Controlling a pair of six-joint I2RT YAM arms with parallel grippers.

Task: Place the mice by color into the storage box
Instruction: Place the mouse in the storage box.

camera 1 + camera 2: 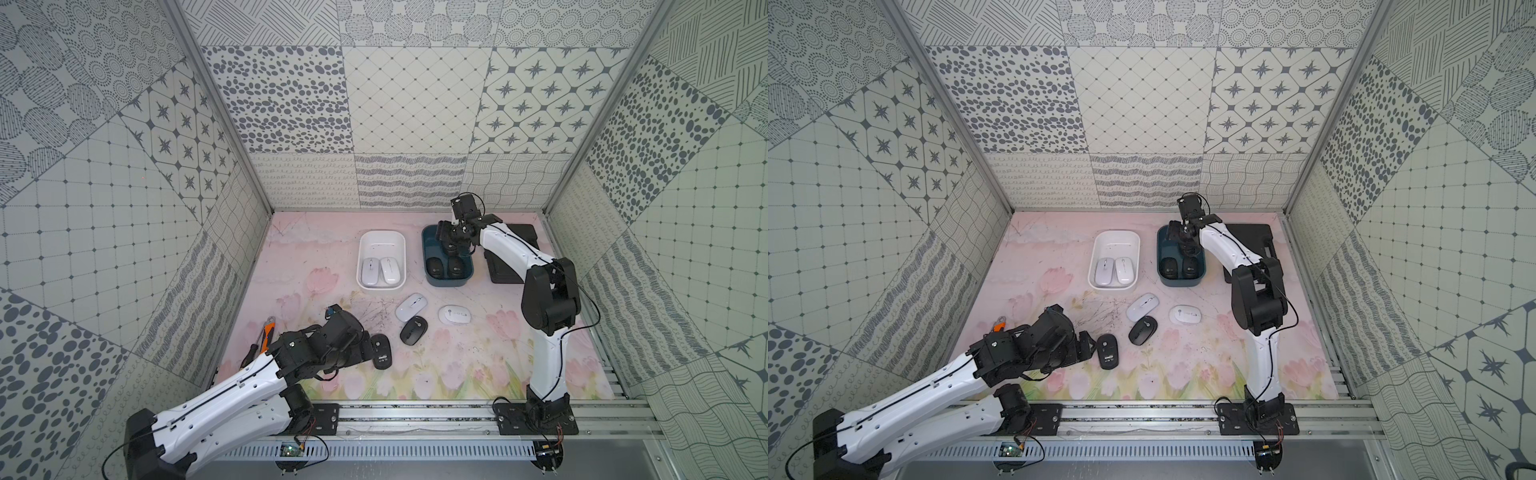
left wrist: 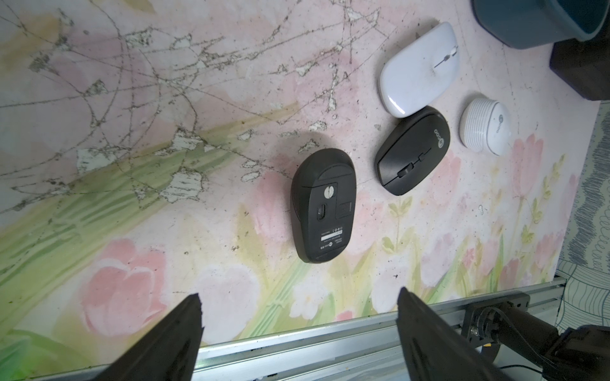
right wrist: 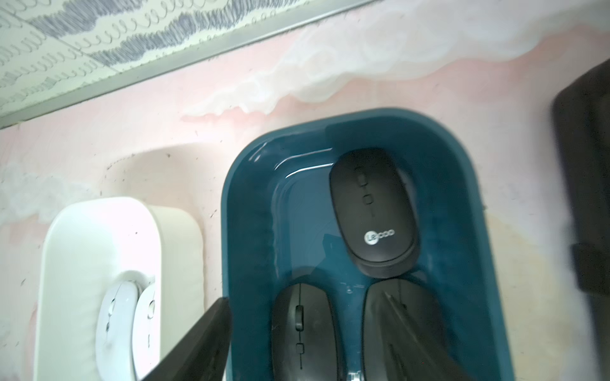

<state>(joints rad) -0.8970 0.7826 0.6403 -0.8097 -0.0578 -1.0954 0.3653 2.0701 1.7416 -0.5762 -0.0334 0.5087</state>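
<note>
Far left: orange-handled tool [image 1: 269,328], lower part hidden behind the left arm.

Left hand [image 2: 298,295]: fingers spread wide, gripping nothing, near an overturned black mouse [image 2: 321,204] on the desk [image 2: 132,99]. The mouse's flat matte underside faces up and its label print is too small to read.

Next along: an upright black mouse [image 2: 412,151] just beside a glossy white mouse [image 2: 417,71]. A ribbed white mouse [image 2: 485,127] lies apart.

Shallow white tub [image 1: 381,237]: holds two white mice [image 1: 370,271] side by side.

Deeper teal tub [image 3: 251,214]: holds three black mice. One [image 3: 373,211] is fully seen, two are cut off.

Right hand [image 1: 452,248]: above the teal tub, fingers apart and empty. One finger blurs into the mouse beneath.

Black case [image 1: 503,272]: partly hidden by the right arm.
</note>
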